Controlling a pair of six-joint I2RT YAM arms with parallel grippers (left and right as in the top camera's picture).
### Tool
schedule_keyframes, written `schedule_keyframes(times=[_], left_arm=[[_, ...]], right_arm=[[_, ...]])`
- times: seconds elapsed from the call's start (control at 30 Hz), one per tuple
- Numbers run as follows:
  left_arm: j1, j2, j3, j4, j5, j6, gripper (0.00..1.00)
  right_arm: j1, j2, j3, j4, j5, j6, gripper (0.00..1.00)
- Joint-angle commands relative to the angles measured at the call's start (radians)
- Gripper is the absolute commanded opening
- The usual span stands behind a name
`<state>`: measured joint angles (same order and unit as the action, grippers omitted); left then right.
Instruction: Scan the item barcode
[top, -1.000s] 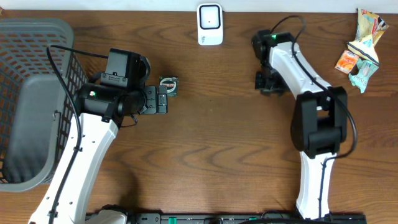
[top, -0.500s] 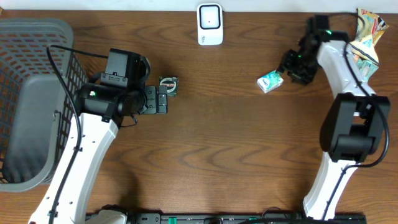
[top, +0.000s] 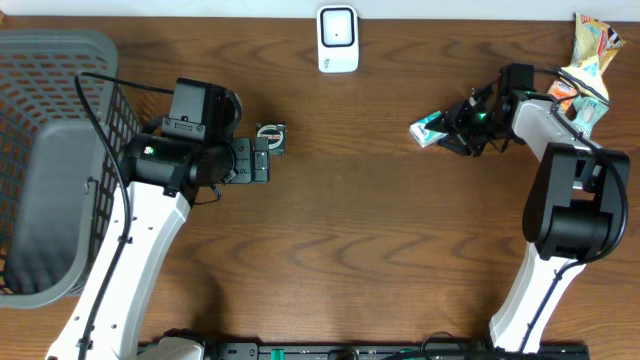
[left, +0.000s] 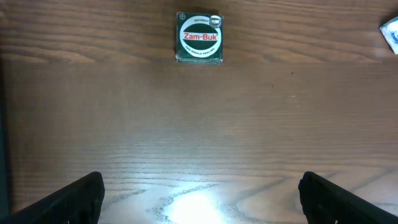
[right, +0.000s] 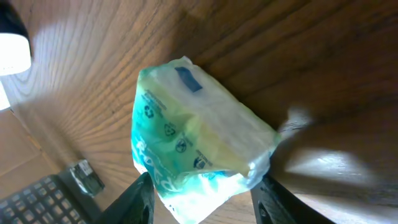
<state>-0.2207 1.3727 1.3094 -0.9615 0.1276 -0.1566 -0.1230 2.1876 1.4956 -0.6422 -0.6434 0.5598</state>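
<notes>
A teal and white plastic pack (right: 193, 130) fills the space between my right gripper's (right: 205, 194) fingers, touching both, and the jaws are still part open around it. From overhead the pack (top: 429, 130) sticks out to the left of the right gripper (top: 462, 124), right of the table's middle. A white scanner (top: 338, 40) stands at the back centre. My left gripper (left: 199, 200) hovers wide open over bare wood, holding nothing. A small green Zam-Buk box (left: 199, 38) lies ahead of it, also seen from overhead (top: 271, 138).
A grey mesh basket (top: 50, 60) takes up the left edge of the table. Several snack packets (top: 585, 70) lie at the back right corner, close behind the right arm.
The right gripper swung away to the back right, leaving the pack on the table, then came back around it, not yet closed. The left arm has not moved.
</notes>
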Motion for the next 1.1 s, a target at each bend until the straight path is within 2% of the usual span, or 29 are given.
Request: schedule_keyframes(times=[0.0,0.17,0.23,0.33,0.43,0.47,0.53,0.63,0.9,1.07], left_arm=[[0.001,-0.006,0.011,0.0,-0.005,0.006,0.98],[0.001,-0.007,0.011,0.0,-0.005,0.006,0.98],[0.001,-0.006,0.011,0.0,-0.005,0.006,0.98],[0.001,-0.006,0.011,0.0,-0.005,0.006,0.98],[0.001,-0.006,0.011,0.0,-0.005,0.006,0.98],[0.001,-0.006,0.011,0.0,-0.005,0.006,0.98],[0.001,-0.006,0.011,0.0,-0.006,0.006,0.98],[0.001,-0.007,0.011,0.0,-0.005,0.006,0.98],[0.001,-0.006,0.011,0.0,-0.006,0.006,0.98],[0.001,-0.006,0.011,0.0,-0.005,0.006,0.98]], right_arm=[[0.011,0.01,-0.019,0.0,0.145,0.02,0.44],[0.012,0.01,-0.019,0.019,0.144,0.019,0.39],[0.013,0.01,-0.019,0.031,0.145,0.019,0.45],[0.021,0.012,-0.019,0.05,0.147,0.019,0.45],[0.042,0.018,-0.019,0.07,0.149,0.019,0.3],[0.056,0.022,-0.019,0.074,0.159,0.018,0.18],[0.082,0.023,-0.019,0.07,0.19,0.003,0.04],[0.105,0.023,-0.019,0.05,0.163,-0.061,0.01],[0.095,-0.032,-0.017,0.08,-0.219,-0.208,0.01],[0.09,-0.085,-0.017,0.253,-0.674,-0.278,0.01]])
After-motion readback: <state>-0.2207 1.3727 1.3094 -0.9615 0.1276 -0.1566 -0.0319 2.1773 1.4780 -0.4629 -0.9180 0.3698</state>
